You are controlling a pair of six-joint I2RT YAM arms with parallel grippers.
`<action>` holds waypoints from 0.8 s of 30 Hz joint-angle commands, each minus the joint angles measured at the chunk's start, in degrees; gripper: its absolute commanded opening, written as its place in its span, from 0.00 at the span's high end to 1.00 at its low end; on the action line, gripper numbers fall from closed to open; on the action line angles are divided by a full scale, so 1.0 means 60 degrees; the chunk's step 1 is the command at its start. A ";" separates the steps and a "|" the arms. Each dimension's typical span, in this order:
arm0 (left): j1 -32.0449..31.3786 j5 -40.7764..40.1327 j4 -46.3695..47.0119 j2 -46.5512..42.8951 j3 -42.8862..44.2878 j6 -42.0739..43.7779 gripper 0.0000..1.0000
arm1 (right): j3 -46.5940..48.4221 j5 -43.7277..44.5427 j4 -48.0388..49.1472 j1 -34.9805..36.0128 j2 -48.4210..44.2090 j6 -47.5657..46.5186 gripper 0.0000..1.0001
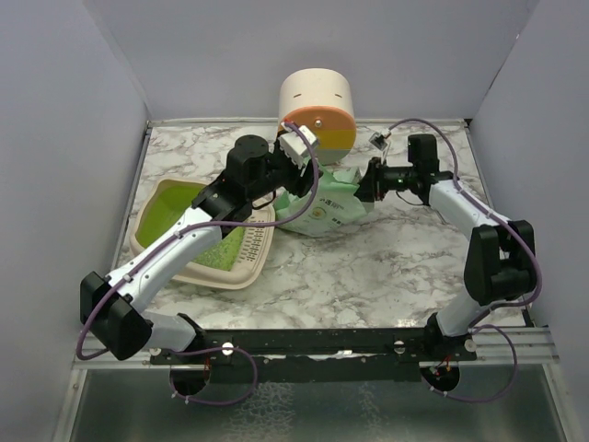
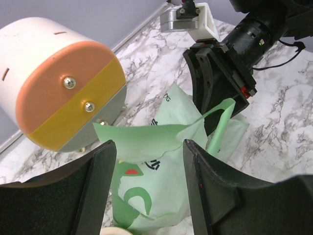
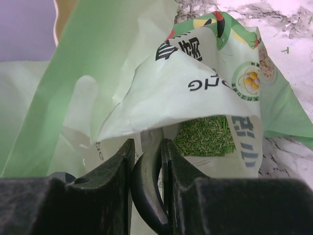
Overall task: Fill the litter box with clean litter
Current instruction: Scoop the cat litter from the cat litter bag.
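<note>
Watching the table comes first: the bag sits on the marble just beside the box, not over it, so anything that spills early lands on stone. The box lies on your left, under the left arm, with its grid side toward the bag. If you swing that arm low, it could knock the rim. The cylinder stands just behind the bag, near the left gripper, and a backward lift could bump it. The bag is soft and slumped, and its mouth seems to gape toward the right gripper, whose fingers are closed on the dark, curved handle of a tool. Your left gripper has its fingers apart, with the bag's top flap between them, unclamped. Close it before you lift. The litter, green pellets, lies loose at the open mouth.
</note>
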 commanded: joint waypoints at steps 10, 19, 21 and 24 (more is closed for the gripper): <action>0.0001 -0.0322 -0.0035 -0.0596 0.0109 -0.0589 0.40 | 0.0580 -0.2693 -0.1292 -0.1040 -0.0742 0.0290 0.99; -0.0017 -0.0145 -0.0234 -0.0715 0.0212 -0.0831 0.55 | 0.0962 -0.2485 -0.2407 -0.1967 -0.0520 -0.0413 0.99; -0.0018 -0.0105 -0.0265 -0.0744 0.0200 -0.0877 0.58 | 0.1087 -0.2378 -0.2567 -0.2129 -0.0487 -0.0528 0.99; -0.0018 -0.0105 -0.0374 -0.0800 0.0170 -0.0910 0.58 | 0.1299 -0.2161 -0.2753 -0.2256 -0.0462 -0.0624 0.99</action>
